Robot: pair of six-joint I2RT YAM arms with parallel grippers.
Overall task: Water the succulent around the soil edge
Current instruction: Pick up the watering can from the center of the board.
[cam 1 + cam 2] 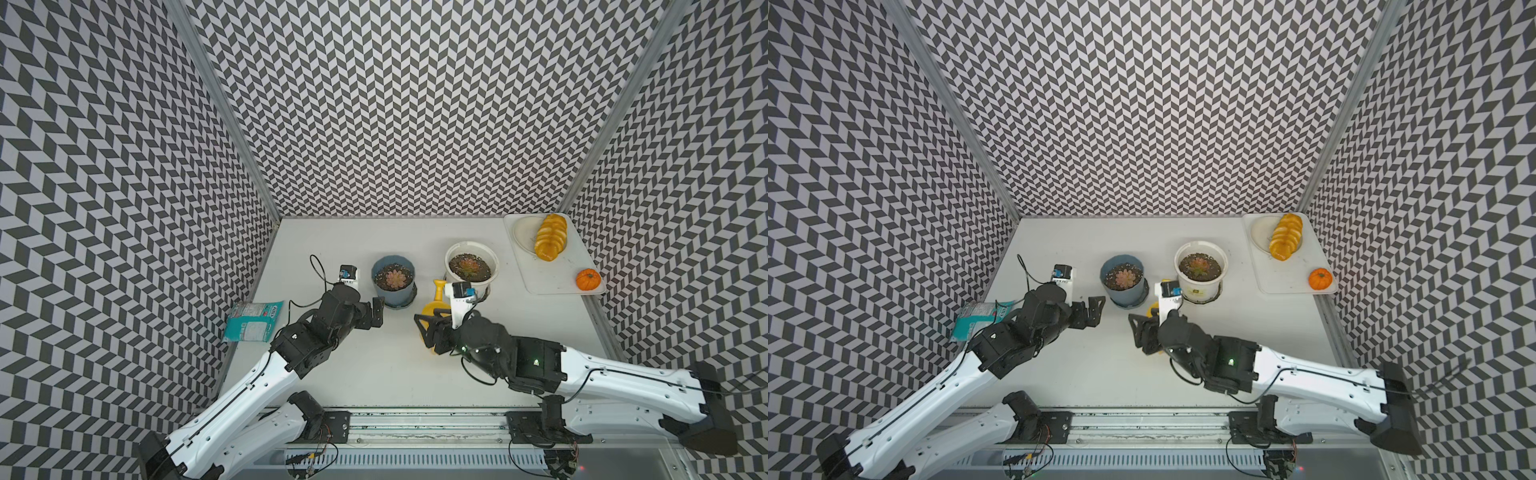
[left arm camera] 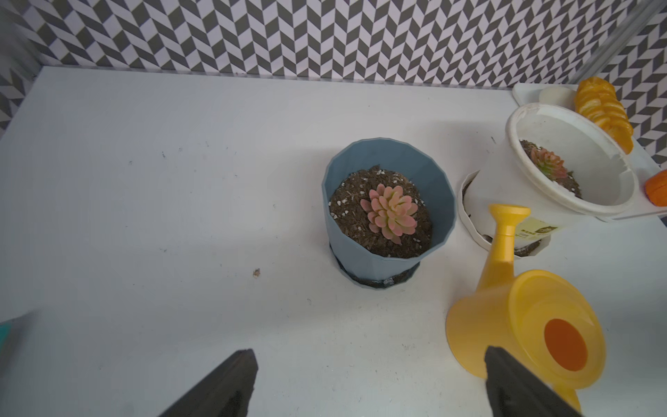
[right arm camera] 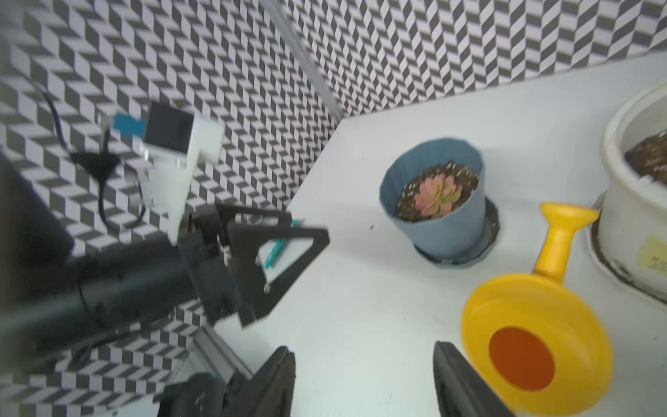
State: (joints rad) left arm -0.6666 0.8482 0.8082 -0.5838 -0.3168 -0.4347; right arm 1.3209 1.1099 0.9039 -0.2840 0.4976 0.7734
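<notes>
The succulent point(image 2: 389, 213) is showing plump, waxy leaves in a smooth matt blue-grey plastic pot point(image 2: 364, 258), ringed by the soil edge point(image 2: 348, 207), gritty and rough. Just beside that pot, the yellow watering can point(image 2: 523, 317) is looking like glossy moulded plastic. The white table point(image 2: 180, 180) under both is appearing matt and lightly scuffed.
</notes>
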